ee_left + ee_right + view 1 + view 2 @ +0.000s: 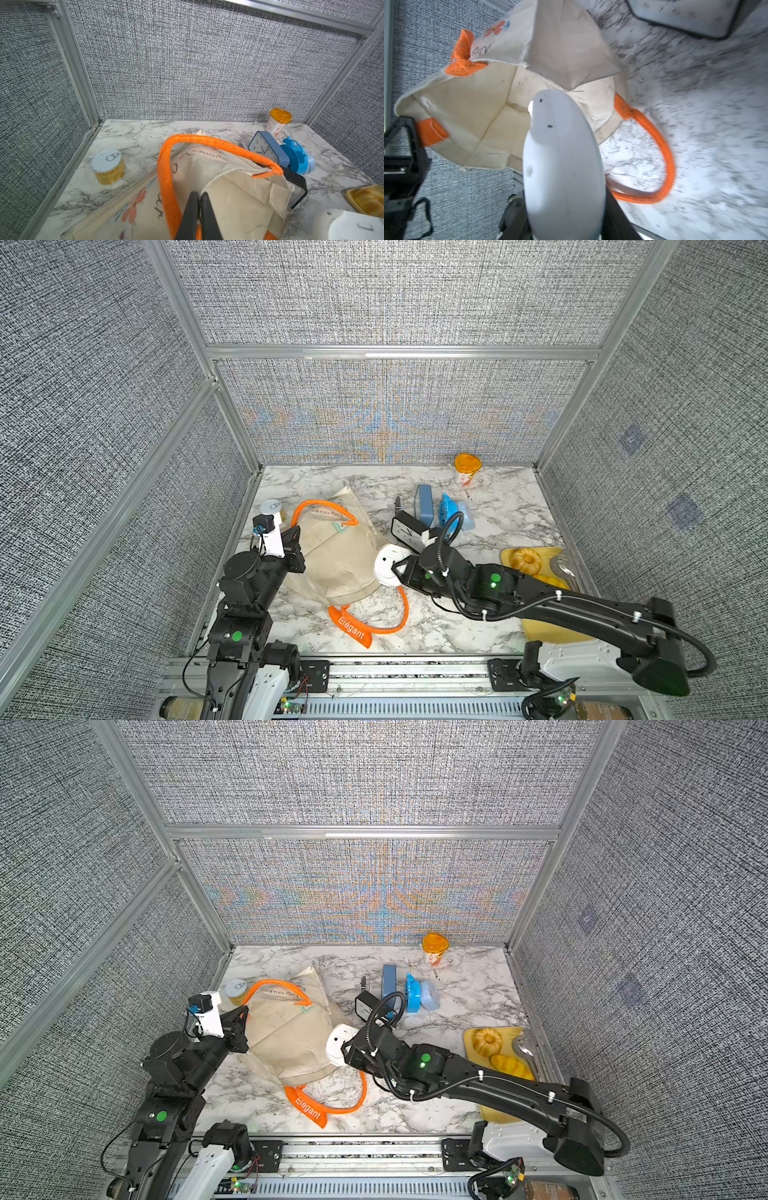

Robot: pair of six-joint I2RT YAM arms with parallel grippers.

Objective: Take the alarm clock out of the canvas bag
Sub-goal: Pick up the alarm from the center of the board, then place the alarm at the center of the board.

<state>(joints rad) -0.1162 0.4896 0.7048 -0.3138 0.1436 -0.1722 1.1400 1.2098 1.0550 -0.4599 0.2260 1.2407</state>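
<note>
Grey-veined white marble tabletop (436, 635). Cream canvas bag (340, 560) with orange handles lies slumped on it. Left gripper (199, 199) pressed together on bag's rim. Right gripper (397, 568) clamps round white alarm clock (383, 572) at bag's mouth. Beyond bag, grey woven wall panels (395, 406).

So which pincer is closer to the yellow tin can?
The left pincer, gripping the cream canvas bag beside the yellow tin can; the right pincer holds a white round clock across the bag.

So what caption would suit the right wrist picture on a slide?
The right end effector holds the white alarm clock at the mouth of the open canvas bag.
</note>
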